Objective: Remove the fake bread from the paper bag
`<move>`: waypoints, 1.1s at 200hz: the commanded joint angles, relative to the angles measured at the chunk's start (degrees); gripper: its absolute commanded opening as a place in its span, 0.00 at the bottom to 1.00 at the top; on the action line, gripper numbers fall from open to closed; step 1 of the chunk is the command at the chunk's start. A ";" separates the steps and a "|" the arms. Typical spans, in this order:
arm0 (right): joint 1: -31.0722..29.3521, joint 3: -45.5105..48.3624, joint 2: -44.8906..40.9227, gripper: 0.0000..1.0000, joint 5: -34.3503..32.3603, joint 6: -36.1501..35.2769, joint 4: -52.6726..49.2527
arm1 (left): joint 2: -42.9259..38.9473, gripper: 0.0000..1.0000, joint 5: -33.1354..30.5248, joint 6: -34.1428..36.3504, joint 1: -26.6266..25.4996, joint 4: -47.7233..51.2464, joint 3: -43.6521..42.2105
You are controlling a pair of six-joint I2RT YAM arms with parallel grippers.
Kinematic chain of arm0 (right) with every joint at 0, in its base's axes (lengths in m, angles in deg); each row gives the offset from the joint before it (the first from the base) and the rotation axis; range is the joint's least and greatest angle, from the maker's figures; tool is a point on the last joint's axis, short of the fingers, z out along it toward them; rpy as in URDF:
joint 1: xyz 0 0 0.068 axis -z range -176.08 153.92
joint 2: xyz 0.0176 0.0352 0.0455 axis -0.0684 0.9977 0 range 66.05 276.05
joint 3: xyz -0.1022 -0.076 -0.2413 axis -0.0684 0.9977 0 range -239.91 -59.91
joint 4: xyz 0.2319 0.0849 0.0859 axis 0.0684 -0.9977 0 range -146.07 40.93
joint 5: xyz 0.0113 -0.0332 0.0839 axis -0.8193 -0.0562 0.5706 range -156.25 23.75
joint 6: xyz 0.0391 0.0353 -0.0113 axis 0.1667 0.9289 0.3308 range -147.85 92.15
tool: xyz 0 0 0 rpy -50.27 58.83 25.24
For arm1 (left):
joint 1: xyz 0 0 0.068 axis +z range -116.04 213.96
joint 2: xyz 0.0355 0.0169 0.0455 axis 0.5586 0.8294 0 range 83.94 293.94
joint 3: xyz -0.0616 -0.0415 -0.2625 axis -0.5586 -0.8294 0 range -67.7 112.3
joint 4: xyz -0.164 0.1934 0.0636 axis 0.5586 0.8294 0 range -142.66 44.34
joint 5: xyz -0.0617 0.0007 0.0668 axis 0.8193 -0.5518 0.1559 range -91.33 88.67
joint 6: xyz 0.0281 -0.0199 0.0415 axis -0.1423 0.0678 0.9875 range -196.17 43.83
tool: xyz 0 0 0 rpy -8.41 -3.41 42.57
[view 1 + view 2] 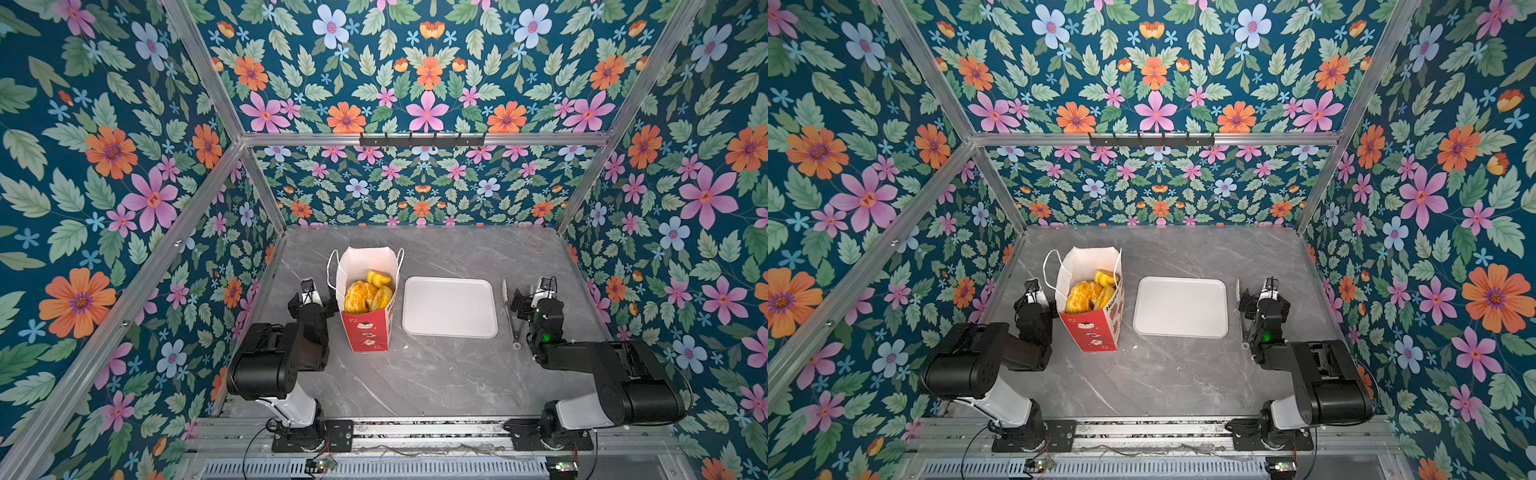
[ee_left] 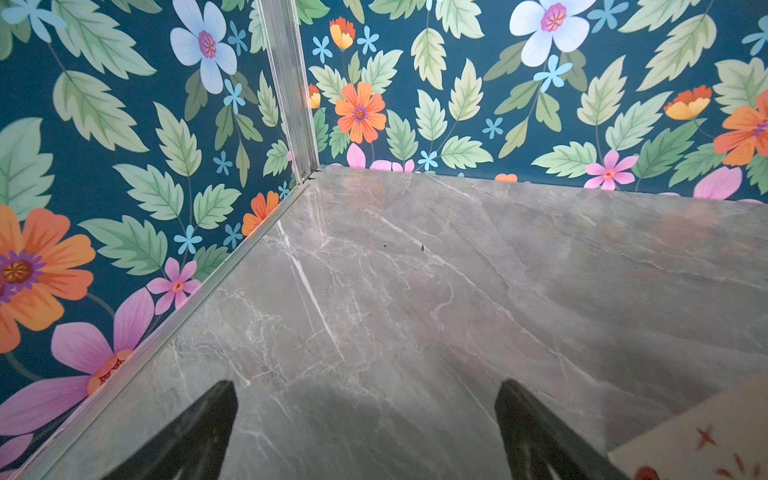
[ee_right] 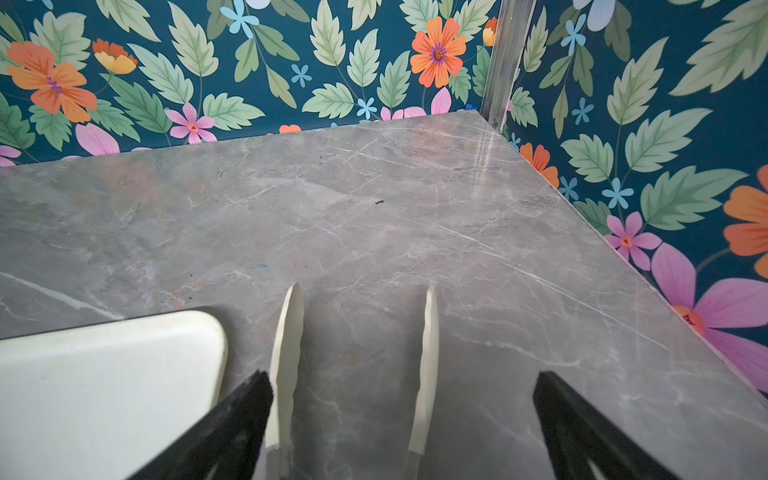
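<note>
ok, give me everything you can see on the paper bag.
The paper bag stands upright with its mouth open on the grey table, left of the white tray with a gap between them. The outside is red low down with small white prints, and the inside is plain white. White cord handles loop at the mouth. Glossy yellow-orange fake bread lies inside, below the rim. The open left gripper sits close at its left and does not grip it.

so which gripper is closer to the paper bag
Left. The left gripper sits right beside the paper bag, on its left in both top views. The right gripper is at the tongs, on the far side of the white tray from the bag.
</note>
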 commanded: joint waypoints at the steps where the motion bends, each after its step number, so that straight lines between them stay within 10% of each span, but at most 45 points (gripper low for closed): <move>1: -0.02 -0.37 -0.05 0.99 0.44 0.16 0.03 | -0.11 1.00 0.15 0.33 0.03 -1.76 -0.06; 220: -0.14 0.11 -0.47 0.99 -0.17 -0.37 1.09 | -0.20 1.00 0.11 0.33 -0.01 -1.83 -0.06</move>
